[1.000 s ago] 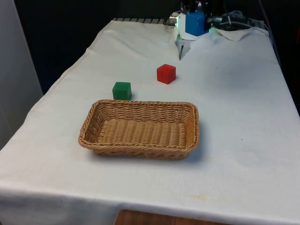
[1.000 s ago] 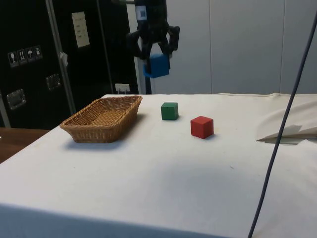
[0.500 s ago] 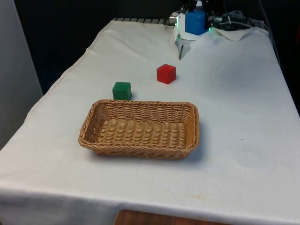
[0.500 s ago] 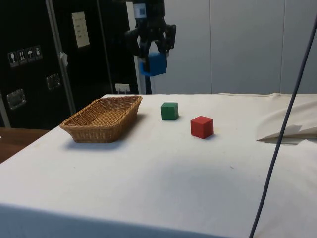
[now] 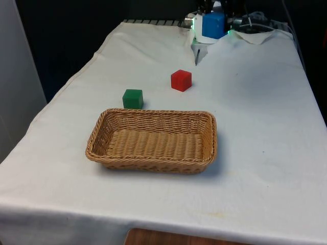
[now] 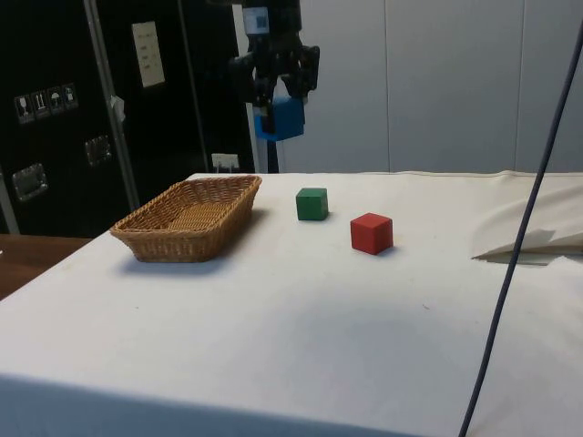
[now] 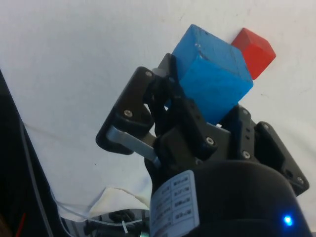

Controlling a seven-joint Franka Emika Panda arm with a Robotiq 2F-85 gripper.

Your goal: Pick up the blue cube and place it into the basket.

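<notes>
Blue cube (image 6: 282,119) held high in the air, upper centre-left of the side view, pinched in the black gripper (image 6: 278,102) whose fingers press on two opposite faces. Seen also at the top centre of the front view (image 5: 213,25), well above the desk (image 5: 265,132). Gripped near one end in the wrist view (image 7: 213,82), with most of the cube sticking out past the fingers (image 7: 174,97).

Possible trouble: slipping or twisting out of that shallow hold on the way over. Wicker basket (image 6: 189,217) sitting to the left of the cube in the side view, not under it, so releasing early would probably drop the cube onto the cloth or onto the green cube (image 6: 311,203) beside the basket's far end. Red cube (image 6: 372,232) lying apart, further right.

Small white label on the gripper (image 7: 174,205), print perhaps too fine to read. Pale notice on the dark cabinet (image 6: 147,54), upper left, also unreadable.
</notes>
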